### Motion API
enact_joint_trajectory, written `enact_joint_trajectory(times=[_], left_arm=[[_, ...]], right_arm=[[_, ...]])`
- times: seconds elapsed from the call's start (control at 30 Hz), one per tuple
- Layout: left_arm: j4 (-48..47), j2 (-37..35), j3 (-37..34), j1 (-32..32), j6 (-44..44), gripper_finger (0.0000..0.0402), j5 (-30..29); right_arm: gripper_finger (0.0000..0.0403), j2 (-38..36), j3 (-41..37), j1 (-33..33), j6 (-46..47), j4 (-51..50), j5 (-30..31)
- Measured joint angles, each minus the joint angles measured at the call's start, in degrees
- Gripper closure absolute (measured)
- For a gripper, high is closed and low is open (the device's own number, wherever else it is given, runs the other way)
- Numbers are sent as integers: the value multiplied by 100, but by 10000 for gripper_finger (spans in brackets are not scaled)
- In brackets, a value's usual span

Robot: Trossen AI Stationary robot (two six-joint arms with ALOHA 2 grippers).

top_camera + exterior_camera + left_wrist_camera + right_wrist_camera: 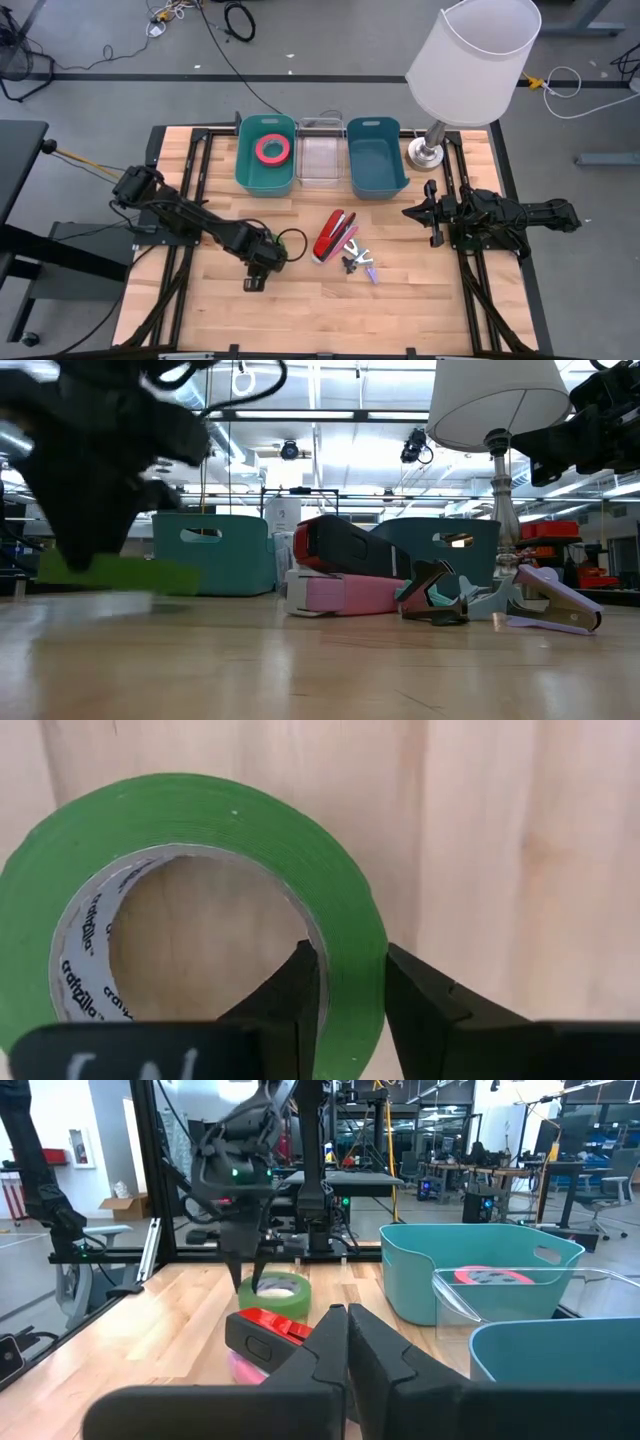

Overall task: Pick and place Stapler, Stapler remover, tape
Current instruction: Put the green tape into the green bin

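Observation:
My left gripper (262, 257) stands over the table's near middle, shut on a green tape roll (200, 840) that also shows in the low view (115, 573) and the right wrist view (278, 1292). A red and black stapler (333, 235) and a pink one lie on the table to its right. A dark staple remover (350, 262) and a small purple one (370, 271) lie beside the staplers. My right gripper (412, 212) is shut and empty, held above the table at the right, and shows in its wrist view (347, 1325). My left gripper pinches the ring wall of the green tape roll (352, 935), one finger (295, 990) inside the hole and one finger (420, 1000) outside. The fingers come from above, pointing down. The roll lies flat and level below them; whether it is clear of the table I cannot tell.
At the far edge stand a teal bin (266, 172) holding a red tape roll (271, 148), a clear bin (322, 160) and a second teal bin (375, 158). A lamp with a white shade (470, 60) stands at the far right. Bare wood lies along the near edge.

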Motion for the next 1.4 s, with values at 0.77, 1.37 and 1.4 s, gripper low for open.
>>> enact_joint_trajectory(times=[0.77, 1.37, 1.4], left_arm=[[-1613, -256, 2491, 1046, 1124, 303, -576], [-2449, -256, 2699, 3132, 1562, 303, -798], [-2449, -256, 2699, 3257, 1494, 303, -798]], right_arm=[[387, 0, -1, 0, 0, 15, 2], [387, 0, -2, -2, 0, 15, 2], [387, 0, 0, 0, 0, 15, 1]])
